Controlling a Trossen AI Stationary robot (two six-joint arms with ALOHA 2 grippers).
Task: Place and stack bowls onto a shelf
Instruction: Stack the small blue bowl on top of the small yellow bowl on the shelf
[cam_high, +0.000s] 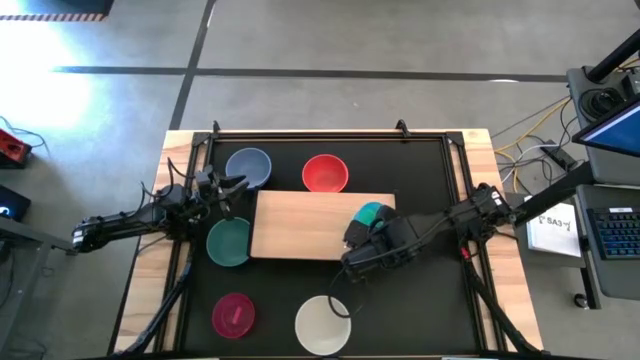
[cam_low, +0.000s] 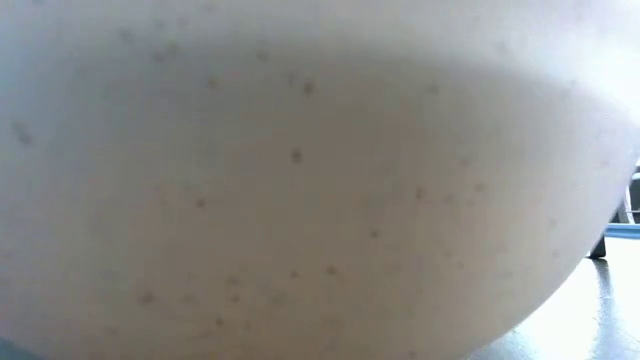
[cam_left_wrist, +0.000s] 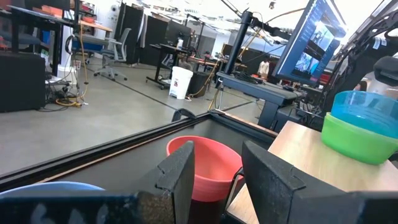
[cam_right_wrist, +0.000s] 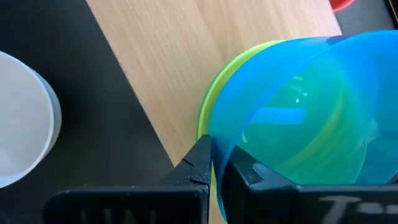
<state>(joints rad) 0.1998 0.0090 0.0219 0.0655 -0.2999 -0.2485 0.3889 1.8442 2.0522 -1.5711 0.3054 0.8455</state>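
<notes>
Now | right gripper (cam_right_wrist: 214, 163): jaws pinch translucent teal-blue bowl (cam_right_wrist: 298, 112) rim | left gripper (cam_left_wrist: 217, 171): jaws parted

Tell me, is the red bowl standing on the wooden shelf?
No. The red bowl stands on the black tabletop, just beyond the shelf.

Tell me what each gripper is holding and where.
The right gripper pinches the blue bowl by its rim; the left gripper is open, holding nothing.

You get bright, even room light; glare whitens the floor (cam_high: 60, 90) in the high view. The cream-white bowl (cam_low: 300, 180) fills your low view, badly blurred. Just past the right arm's jaws, the teal-blue bowl (cam_right_wrist: 298, 118) glints.
</notes>
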